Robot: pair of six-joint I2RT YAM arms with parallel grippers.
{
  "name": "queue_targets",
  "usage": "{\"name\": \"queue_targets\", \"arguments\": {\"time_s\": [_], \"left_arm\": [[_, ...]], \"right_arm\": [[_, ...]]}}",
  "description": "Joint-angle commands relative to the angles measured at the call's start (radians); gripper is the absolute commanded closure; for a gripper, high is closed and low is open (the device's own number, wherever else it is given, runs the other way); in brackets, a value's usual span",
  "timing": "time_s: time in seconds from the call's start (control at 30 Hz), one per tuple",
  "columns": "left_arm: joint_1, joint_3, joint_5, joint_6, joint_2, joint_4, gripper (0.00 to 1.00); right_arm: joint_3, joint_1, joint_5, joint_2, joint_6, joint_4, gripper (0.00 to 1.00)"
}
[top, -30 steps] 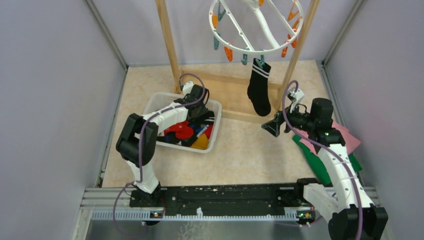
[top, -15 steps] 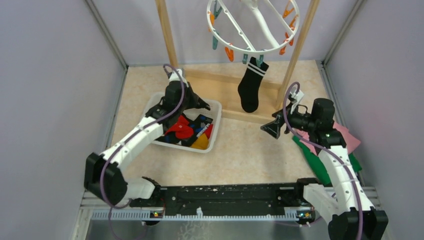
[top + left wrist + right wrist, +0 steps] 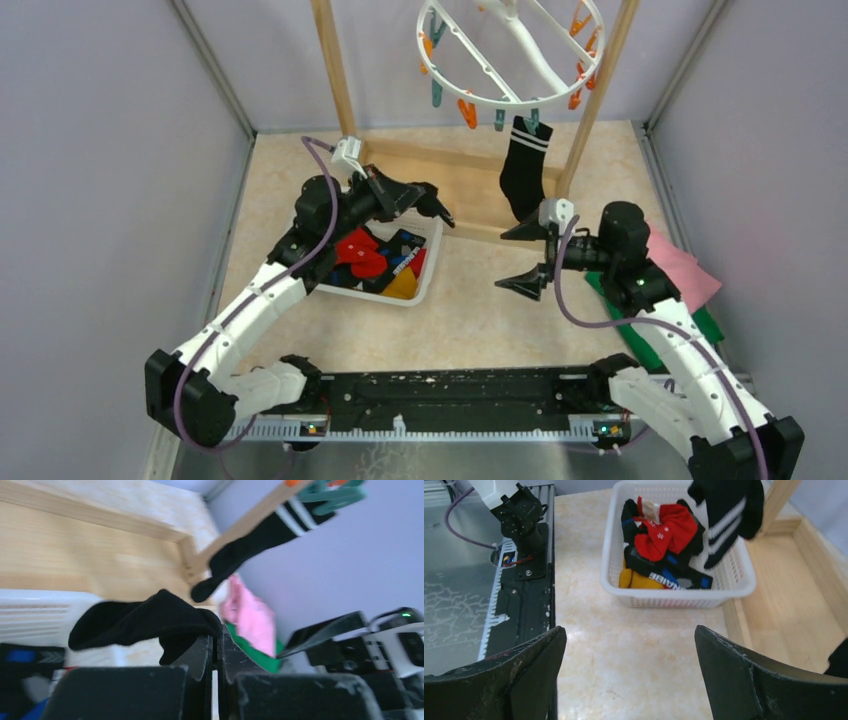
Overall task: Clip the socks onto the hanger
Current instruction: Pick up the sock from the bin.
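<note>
Pincer on left (image 3: 216,640) clenching black striped fabric sock (image 3: 726,510), right pincer (image 3: 510,260) gaping; sock needing steady raising toward white plastic ring hanger (image 3: 535,62).

The hanger (image 3: 510,100) runs off the top edge of the top view, so its hook and far pegs are unseen. The hung sock (image 3: 522,165) blends at its toe into the dark upper finger of the right gripper (image 3: 500,261). The left arm (image 3: 270,290) covers the left side of the basket (image 3: 425,285). The right arm (image 3: 680,340) and pink cloth (image 3: 680,265) cover most of the green cloth (image 3: 618,318).

The left wrist view is blurred. The held sock (image 3: 145,620) shows no pattern there, and its pinched end is buried inside the left gripper (image 3: 216,645). In the right wrist view that sock's top is cut off, and the hung sock is only a dark sliver at the right edge.
</note>
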Motion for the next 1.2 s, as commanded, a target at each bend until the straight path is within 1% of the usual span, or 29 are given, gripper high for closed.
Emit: {"name": "queue_targets", "arguments": {"time_s": [0.0,0.03,0.07,0.17,0.23,0.47,0.53,0.57,0.6,0.63,0.67,0.7,0.73,0.77,0.8,0.83,0.9,0.93,0.97,1.0,1.03,1.07,1.1,1.17], "left_arm": [[0.000,-0.081,0.252,-0.342,0.018,0.346,1.00],[-0.001,-0.100,0.278,-0.392,0.032,0.423,1.00],[-0.004,-0.109,0.294,-0.428,0.046,0.450,1.00],[-0.027,-0.109,0.298,-0.450,0.074,0.462,1.00],[-0.050,-0.103,0.289,-0.451,0.081,0.462,1.00],[-0.081,-0.098,0.291,-0.466,0.112,0.488,1.00],[-0.085,-0.100,0.295,-0.467,0.117,0.491,1.00],[-0.085,-0.102,0.297,-0.468,0.118,0.492,1.00],[-0.086,-0.103,0.299,-0.466,0.118,0.492,1.00],[-0.086,-0.108,0.300,-0.465,0.116,0.492,1.00],[-0.087,-0.113,0.301,-0.457,0.114,0.491,1.00],[-0.084,-0.120,0.292,-0.443,0.111,0.488,1.00],[-0.085,-0.128,0.281,-0.424,0.106,0.484,1.00],[-0.083,-0.137,0.265,-0.396,0.100,0.477,1.00],[-0.083,-0.146,0.247,-0.361,0.090,0.470,0.96],[-0.081,-0.157,0.226,-0.321,0.080,0.464,0.83],[-0.073,-0.179,0.179,-0.223,0.048,0.443,0.60],[-0.069,-0.193,0.149,-0.149,0.028,0.435,0.49],[-0.068,-0.211,0.112,-0.079,0.004,0.420,0.38],[-0.067,-0.227,0.081,-0.005,-0.021,0.412,0.30],[-0.066,-0.242,0.062,0.082,-0.050,0.408,0.25],[-0.067,-0.256,0.052,0.157,-0.078,0.403,0.22],[-0.066,-0.271,0.054,0.237,-0.116,0.399,0.21],[-0.066,-0.300,0.116,0.386,-0.177,0.400,0.18]], "right_arm": [[-0.027,0.141,0.186,-0.015,0.037,0.289,0.02],[-0.030,0.163,0.243,-0.010,0.042,0.322,0.02],[-0.027,0.182,0.292,0.001,0.047,0.346,0.03],[-0.018,0.213,0.451,0.041,0.082,0.400,0.05],[-0.019,0.221,0.474,0.062,0.097,0.429,0.07],[-0.035,0.275,0.486,0.119,0.163,0.433,0.18],[-0.036,0.279,0.515,0.128,0.188,0.434,0.23],[-0.035,0.280,0.533,0.132,0.200,0.431,0.28],[-0.031,0.280,0.540,0.135,0.202,0.429,0.35],[-0.027,0.280,0.536,0.136,0.202,0.428,0.47],[-0.020,0.279,0.525,0.139,0.203,0.424,0.67],[-0.010,0.280,0.508,0.141,0.207,0.417,0.84],[-0.002,0.279,0.483,0.142,0.216,0.409,0.97],[0.008,0.279,0.445,0.141,0.227,0.403,1.00],[0.017,0.280,0.405,0.137,0.237,0.391,1.00],[0.026,0.279,0.363,0.133,0.278,0.378,1.00],[0.043,0.280,0.279,0.126,0.362,0.356,1.00],[0.044,0.280,0.237,0.122,0.412,0.347,1.00],[0.042,0.280,0.200,0.115,0.470,0.342,1.00],[0.038,0.280,0.176,0.110,0.532,0.344,1.00],[0.038,0.280,0.158,0.105,0.585,0.339,1.00],[0.042,0.280,0.152,0.103,0.614,0.329,1.00],[0.049,0.277,0.150,0.100,0.628,0.316,1.00],[0.058,0.265,0.144,0.102,0.662,0.336,1.00]]}}
